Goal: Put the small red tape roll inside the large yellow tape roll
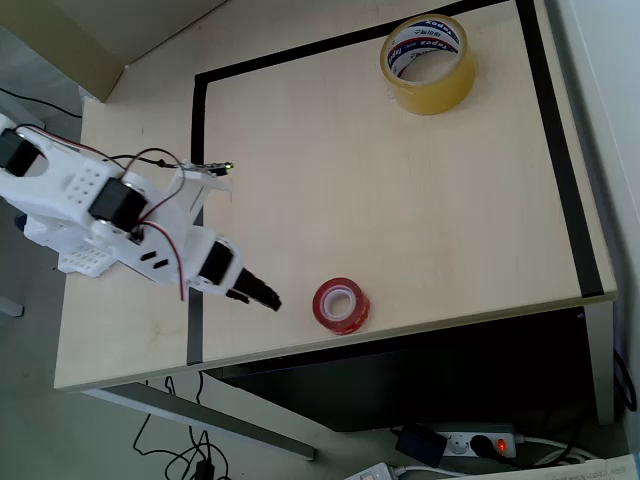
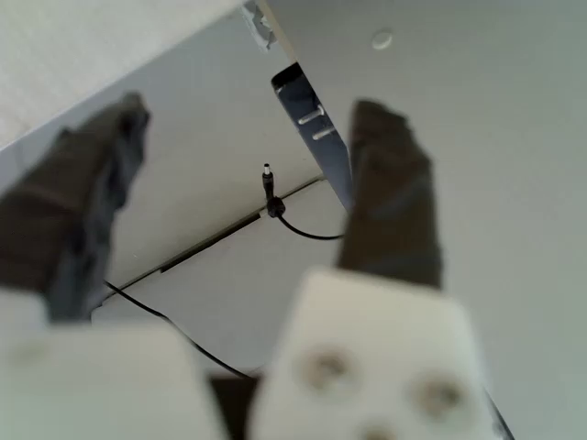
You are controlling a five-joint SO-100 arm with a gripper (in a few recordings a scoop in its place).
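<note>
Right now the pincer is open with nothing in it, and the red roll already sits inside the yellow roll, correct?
Not quite. The pincer is open and empty, but the small red tape roll lies alone near the table's front edge, far from the large yellow tape roll at the back, as the overhead view shows.

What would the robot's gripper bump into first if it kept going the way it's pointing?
Probably the small red tape roll. In the overhead view the gripper points toward it with bare table between. Height is unclear, so the open fingers might pass above it.
</note>
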